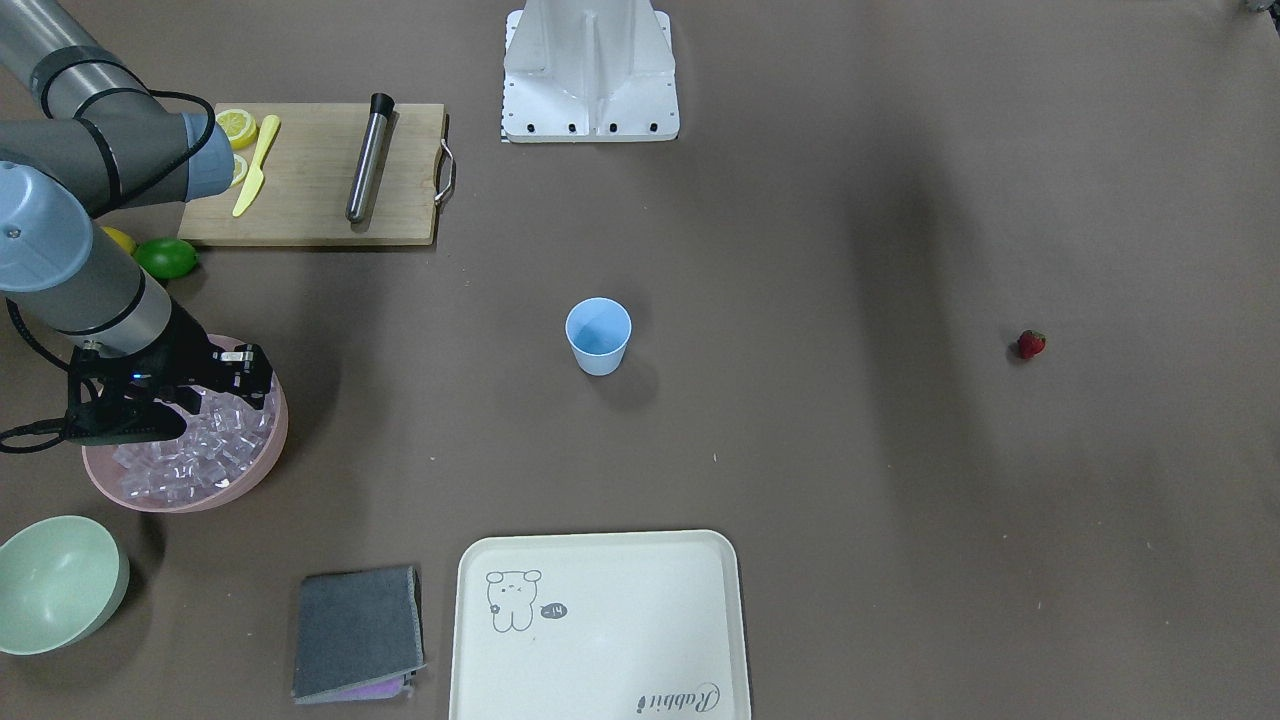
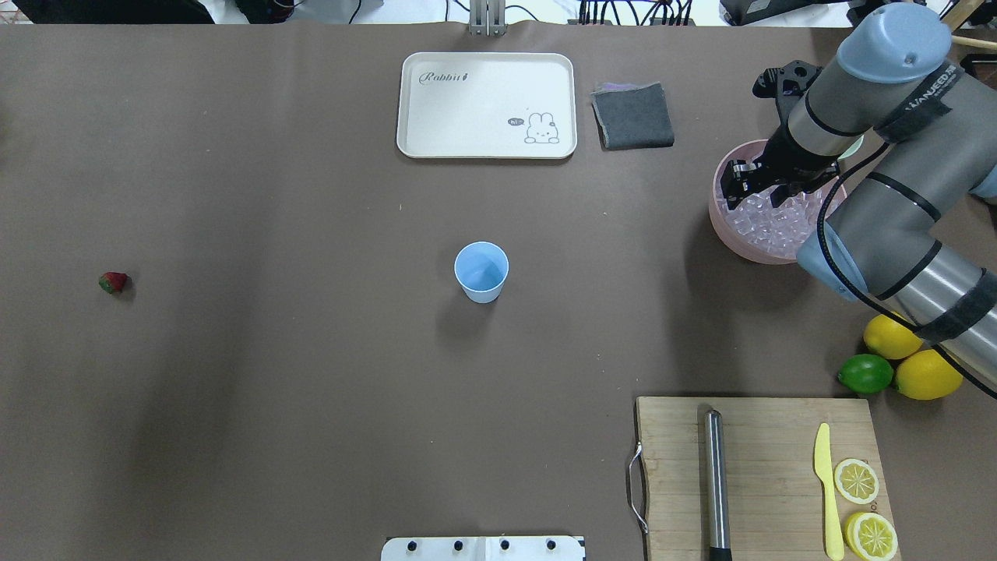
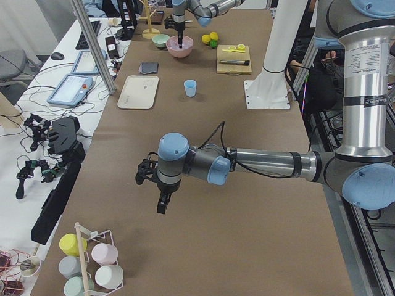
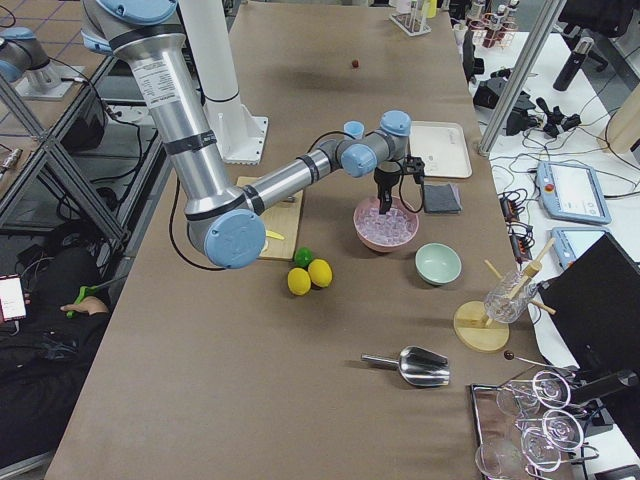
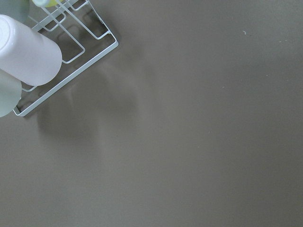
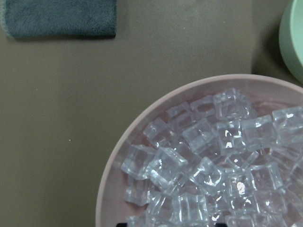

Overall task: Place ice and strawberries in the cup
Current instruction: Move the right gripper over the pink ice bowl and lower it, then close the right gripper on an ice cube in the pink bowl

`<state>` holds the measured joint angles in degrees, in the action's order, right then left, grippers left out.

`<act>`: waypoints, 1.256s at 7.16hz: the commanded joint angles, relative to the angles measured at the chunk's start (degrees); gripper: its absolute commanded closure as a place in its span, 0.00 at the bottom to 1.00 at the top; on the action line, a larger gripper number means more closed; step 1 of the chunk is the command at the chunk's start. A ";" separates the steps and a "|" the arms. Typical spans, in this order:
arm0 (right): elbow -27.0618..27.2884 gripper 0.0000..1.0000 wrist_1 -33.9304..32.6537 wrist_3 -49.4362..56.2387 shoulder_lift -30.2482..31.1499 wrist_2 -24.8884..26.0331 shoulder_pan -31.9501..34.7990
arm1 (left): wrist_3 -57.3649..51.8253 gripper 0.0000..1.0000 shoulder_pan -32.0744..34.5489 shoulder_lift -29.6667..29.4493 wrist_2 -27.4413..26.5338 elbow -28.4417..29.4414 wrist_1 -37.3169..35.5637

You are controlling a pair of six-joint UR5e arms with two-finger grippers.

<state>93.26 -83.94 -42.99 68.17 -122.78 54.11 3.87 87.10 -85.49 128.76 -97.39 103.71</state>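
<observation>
The light blue cup (image 1: 598, 335) stands upright and empty mid-table; it also shows in the overhead view (image 2: 481, 271). The tiny red strawberry (image 1: 1030, 344) lies alone far off on the robot's left side, also in the overhead view (image 2: 113, 282). The ice (image 2: 767, 222) fills the pink bowl (image 2: 728, 230); the right wrist view shows the cubes (image 6: 213, 175) close up. My right gripper (image 2: 748, 187) points down into the bowl, just over the ice, and looks open and empty. My left gripper (image 3: 162, 203) hangs over bare table far from the cup; I cannot tell its state.
A pale green bowl (image 1: 55, 585), a grey cloth (image 1: 357, 632) and a white tray (image 1: 600, 625) lie along the far edge. A cutting board (image 1: 310, 175) holds a metal tube, yellow knife and lemon slices. Lemons (image 2: 892, 336) and a lime (image 2: 864, 374) sit beside it. A cup rack (image 5: 66, 47) is near the left wrist.
</observation>
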 commanded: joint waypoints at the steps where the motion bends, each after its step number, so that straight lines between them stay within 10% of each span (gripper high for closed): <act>1: -0.97 0.31 1.85 -0.07 0.20 -0.44 0.03 | 0.00 0.02 0.00 0.15 0.00 -0.08 0.00; 9: -1.06 0.29 1.76 -0.16 1.79 -2.37 -1.11 | 0.17 0.02 0.00 -0.55 0.00 -0.16 0.00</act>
<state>92.31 -82.21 -43.25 69.66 -125.06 53.08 3.94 87.10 -85.82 128.76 -97.50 103.71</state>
